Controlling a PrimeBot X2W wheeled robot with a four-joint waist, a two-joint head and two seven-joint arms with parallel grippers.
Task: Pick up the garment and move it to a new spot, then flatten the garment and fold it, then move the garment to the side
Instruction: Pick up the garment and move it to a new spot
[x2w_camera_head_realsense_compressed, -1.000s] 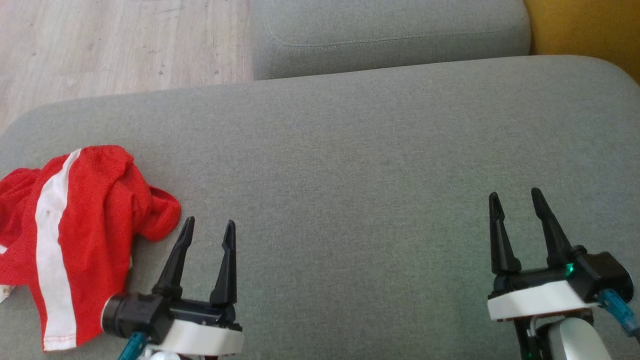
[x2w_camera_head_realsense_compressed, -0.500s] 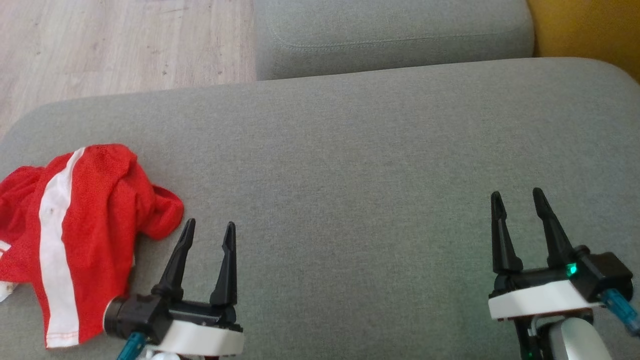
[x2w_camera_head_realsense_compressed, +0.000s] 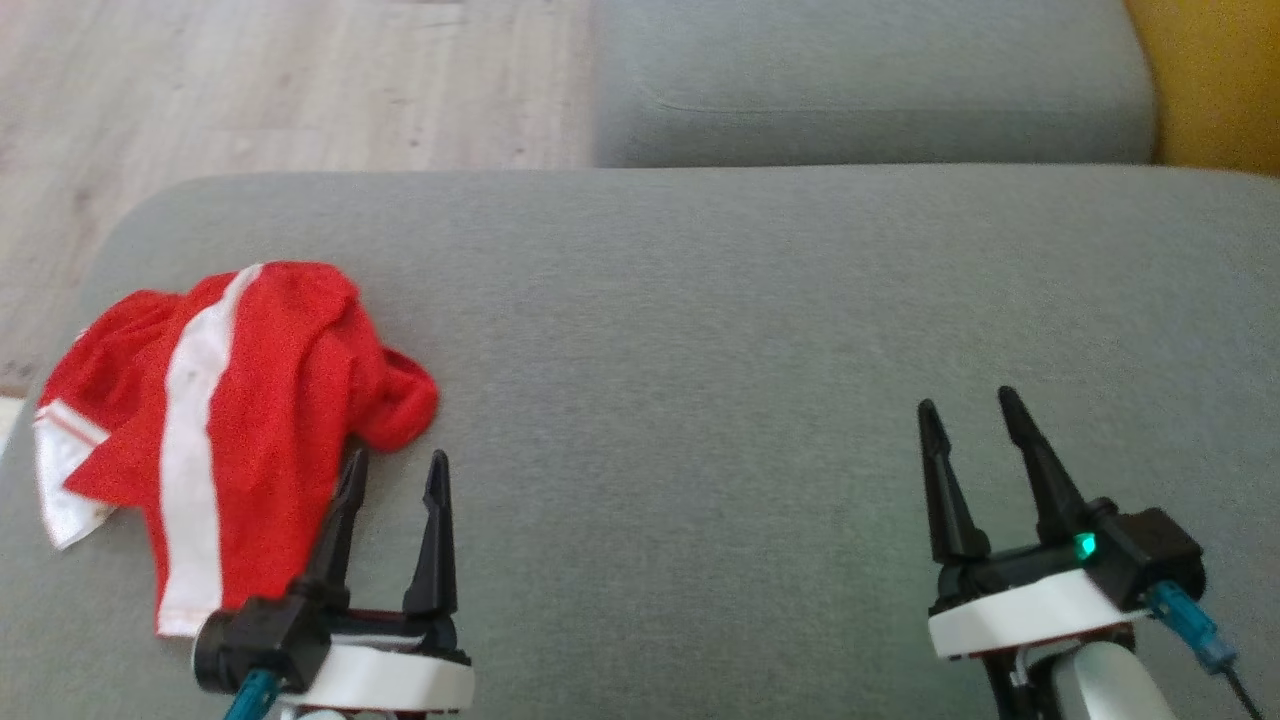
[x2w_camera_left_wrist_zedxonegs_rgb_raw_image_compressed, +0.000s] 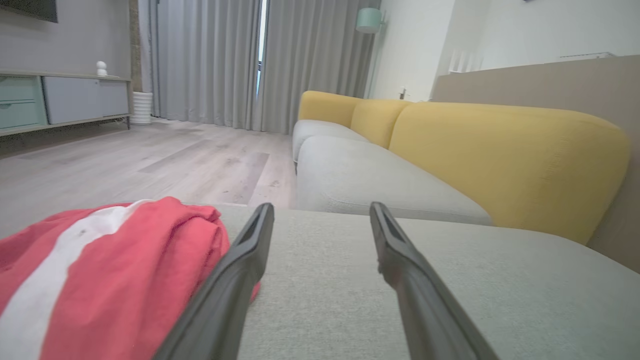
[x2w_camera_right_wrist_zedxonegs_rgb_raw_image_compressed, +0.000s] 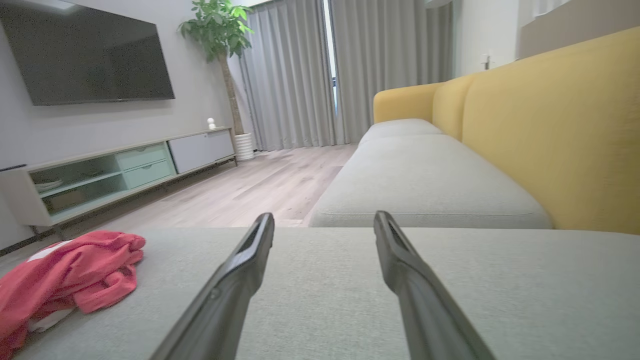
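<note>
We see the crumpled red, white-striped fabric garment (x2w_camera_head_realsense_compressed: 250, 400) just left of our spread left gripper (x2w_camera_head_realsense_compressed: 397, 458); our right gripper (x2w_camera_head_realsense_compressed: 966, 400) is spread too.

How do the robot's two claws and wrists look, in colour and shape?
The left claw and right claw each have two long, black, tapering fingers on a black base above a white wrist block. A blue cable plug leaves each wrist. The right one shows a green light.
</note>
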